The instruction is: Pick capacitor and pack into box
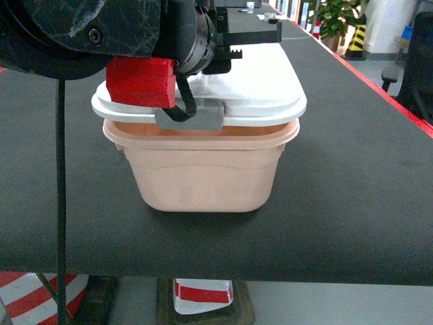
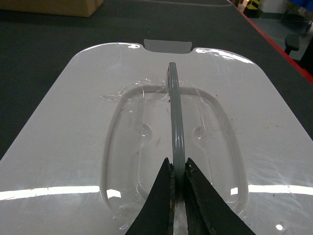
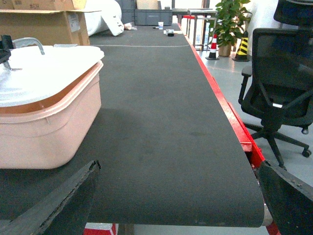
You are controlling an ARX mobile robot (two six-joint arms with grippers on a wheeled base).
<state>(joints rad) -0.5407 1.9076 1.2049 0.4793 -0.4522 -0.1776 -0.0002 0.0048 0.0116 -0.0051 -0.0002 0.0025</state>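
Nearest the head camera, the left arm fills the frame from nine to twelve o'clock, a red block (image 1: pixel 141 81) on its underside and a black cable hanging down the left edge; beyond it the left gripper (image 2: pixel 178 171) is clamped on the grey handle (image 2: pixel 175 117) of the lid, its two black fingers (image 2: pixel 159 200) pressed to either side of the upright handle in the left wrist view; the white lid (image 1: pixel 260 81) sits askew on the box (image 1: pixel 203 172), its near edge raised above the rim so that a strip of peach interior shows beneath it, and a grey latch (image 1: pixel 196 116) hangs at the lid's near edge, at about twelve o'clock from the tub's front wall; the box stands on the black table (image 1: pixel 352 203), near its front edge and left of centre; a second grey latch (image 2: pixel 167 45) shows at the lid's far edge, at twelve o'clock in the left wrist view; the right gripper (image 3: pixel 176 205) hangs apart from the box, at about three o'clock from it, its jaws spread wide with nothing between them; a cardboard carton (image 3: pixel 41 24) sits at eleven o'clock in the right wrist view, an office chair (image 3: pixel 279 93) at two o'clock off the table's red edge; no capacitor can be made out.
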